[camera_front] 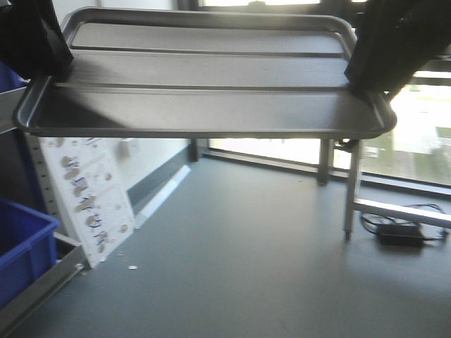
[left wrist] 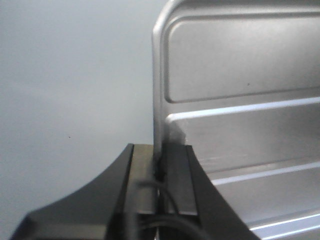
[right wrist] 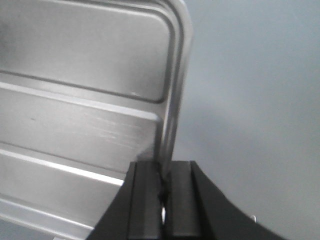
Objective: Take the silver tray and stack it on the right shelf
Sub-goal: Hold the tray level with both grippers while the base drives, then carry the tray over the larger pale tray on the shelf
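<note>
The silver tray (camera_front: pixel 204 77) hangs in the air across the top of the front view, level, with its two lengthwise ridges showing. My left gripper (camera_front: pixel 53 70) is shut on the rim of its left short edge. My right gripper (camera_front: pixel 363 77) is shut on the rim of its right short edge. In the left wrist view the tray (left wrist: pixel 240 100) rises from the jaws of the left gripper (left wrist: pixel 160 165), which pinch its rim. In the right wrist view the tray (right wrist: pixel 85 100) stands the same way in the right gripper (right wrist: pixel 163 175). The right shelf is out of view.
Blue bins (camera_front: pixel 21 239) sit on a rack at the left edge. A white printed board (camera_front: pixel 88 201) leans against it. A metal frame leg (camera_front: pixel 351 190) stands at the right, with a black power adapter (camera_front: pixel 398 236) and cables on the grey floor beside it.
</note>
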Motion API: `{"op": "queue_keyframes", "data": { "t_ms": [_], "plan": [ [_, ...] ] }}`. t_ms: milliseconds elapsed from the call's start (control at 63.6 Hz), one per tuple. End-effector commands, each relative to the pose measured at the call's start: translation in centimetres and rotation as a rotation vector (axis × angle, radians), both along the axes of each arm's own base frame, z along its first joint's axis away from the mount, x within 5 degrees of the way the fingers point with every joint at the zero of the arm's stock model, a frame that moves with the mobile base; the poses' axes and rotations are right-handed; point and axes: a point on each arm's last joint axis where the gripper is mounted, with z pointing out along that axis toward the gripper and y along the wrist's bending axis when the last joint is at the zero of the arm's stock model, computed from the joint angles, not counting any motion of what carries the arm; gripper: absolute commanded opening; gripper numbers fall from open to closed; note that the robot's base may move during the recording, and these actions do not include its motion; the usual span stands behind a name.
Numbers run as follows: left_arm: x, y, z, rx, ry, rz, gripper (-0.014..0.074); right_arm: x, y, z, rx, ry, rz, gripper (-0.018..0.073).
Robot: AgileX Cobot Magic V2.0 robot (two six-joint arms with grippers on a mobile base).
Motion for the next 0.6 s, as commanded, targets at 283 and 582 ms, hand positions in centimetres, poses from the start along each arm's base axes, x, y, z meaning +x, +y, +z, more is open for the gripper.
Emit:
{"op": "queue_keyframes", "data": {
  "t_ms": [283,582],
  "plan": [
    [-0.20,0.28,1.83,-0.026,-0.078,-0.015,-0.0093,-0.05,-0.36,1.84,0.018,-0.096,0.012,0.0056],
    [-0.21,0.27,1.82,-0.027,-0.077,-0.015,-0.0093,-0.05,-0.36,1.84,0.018,-0.096,0.012,0.0056]
  ]
}}
